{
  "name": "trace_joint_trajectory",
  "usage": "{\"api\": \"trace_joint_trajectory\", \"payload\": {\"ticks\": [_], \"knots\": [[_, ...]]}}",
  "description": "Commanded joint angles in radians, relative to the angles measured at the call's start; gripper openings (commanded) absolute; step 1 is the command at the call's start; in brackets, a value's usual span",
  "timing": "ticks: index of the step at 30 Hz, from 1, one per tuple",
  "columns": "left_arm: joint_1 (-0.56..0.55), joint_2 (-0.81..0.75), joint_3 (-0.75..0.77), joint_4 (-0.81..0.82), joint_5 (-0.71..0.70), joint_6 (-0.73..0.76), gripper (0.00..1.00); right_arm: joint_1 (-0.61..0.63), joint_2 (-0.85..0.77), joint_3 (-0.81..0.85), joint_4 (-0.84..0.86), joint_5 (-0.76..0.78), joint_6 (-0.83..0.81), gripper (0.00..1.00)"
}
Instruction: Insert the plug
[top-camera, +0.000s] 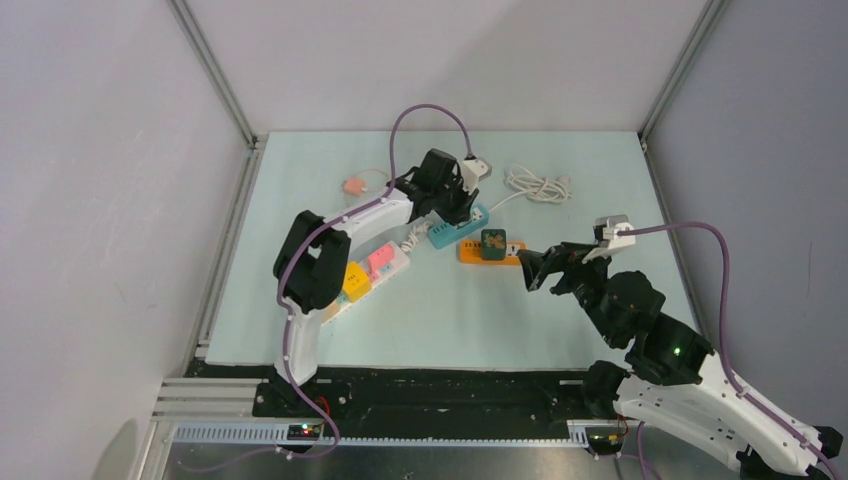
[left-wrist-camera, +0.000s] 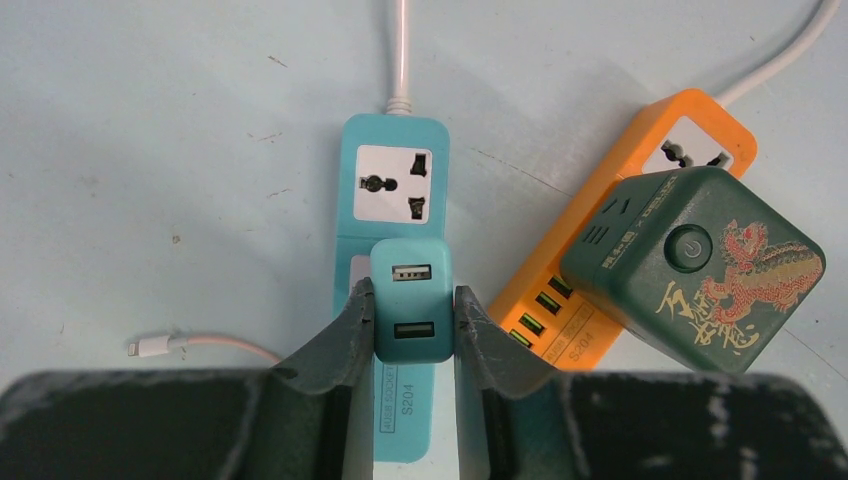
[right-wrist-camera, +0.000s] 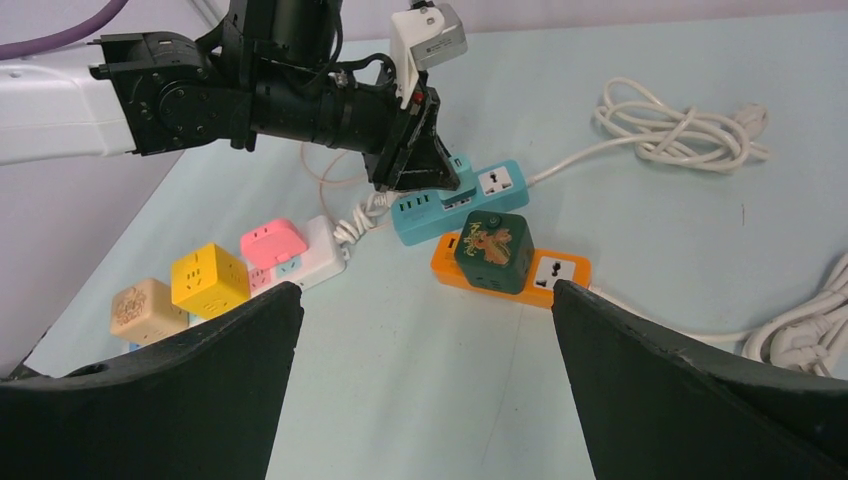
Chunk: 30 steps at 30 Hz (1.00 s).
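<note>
The left gripper (left-wrist-camera: 412, 305) pinches the teal USB charger (left-wrist-camera: 410, 268) on the teal power strip (left-wrist-camera: 395, 170). The right gripper (right-wrist-camera: 425, 292) is spread wide.

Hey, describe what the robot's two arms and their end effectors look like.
Both arms have white link shells with black joints: left arm, right arm. A purple cable runs to each white wrist camera. The left end effector and right end effector have dark tapered fingers.

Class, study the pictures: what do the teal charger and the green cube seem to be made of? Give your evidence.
The teal charger: probably moulded plastic, smooth satin finish; even colour, rounded edges. The green cube: likely plastic too, matte; dull dark surface carrying a printed red-and-gold design.
</note>
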Motion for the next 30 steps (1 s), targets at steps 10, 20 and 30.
{"api": "trace_joint_trajectory", "payload": {"ticks": [10, 20, 30], "knots": [[0.010, -0.075, -0.082, -0.028, -0.065, 0.050, 0.00, -0.020, 0.008, 0.004, 0.025, -0.013, 0.006, 0.99], [0.025, -0.049, -0.056, -0.064, 0.027, 0.030, 0.00, -0.022, 0.018, 0.003, 0.019, -0.017, 0.019, 0.99], [-0.038, 0.000, -0.098, -0.062, -0.067, 0.025, 0.00, -0.024, 0.008, 0.004, 0.019, -0.030, 0.051, 1.00]]}}
